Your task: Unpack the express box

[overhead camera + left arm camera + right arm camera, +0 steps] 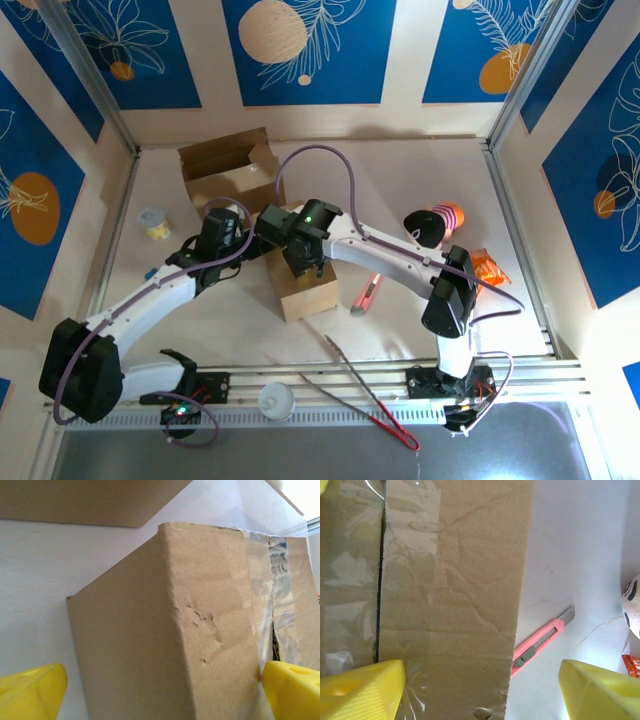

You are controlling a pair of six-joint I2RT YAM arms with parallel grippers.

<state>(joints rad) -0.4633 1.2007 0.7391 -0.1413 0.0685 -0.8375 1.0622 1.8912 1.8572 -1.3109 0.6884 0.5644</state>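
Express box (308, 288): shut on the desk (420, 170), gripped by neither end effector, taped top facing up at the right one.
Left end effector (160, 695): spread wide, pinching nothing. A box corner stands between its fingers. One finger (292, 690) looks to touch the tape at the top edge, and the other is clear of the cardboard.
Right end effector (480, 690): spread, holding nothing. One finger (362, 690) sits over the tape beside the seam, and the other hangs past the box's side, above bare desk.
Seam (379, 580): a dark slit just beside the inner right finger. The tape looks parted along it, but the flaps lie flat.
Step in hand: probably raising a flap.
Doing it well: brace the box with the left end effector first, then work the inner right fingertip into the slit and peel the flap outward — gently, since so light a box may tip or slide.
Utility knife (540, 645): on the desk between the box's side and the outer right finger — best left undisturbed.
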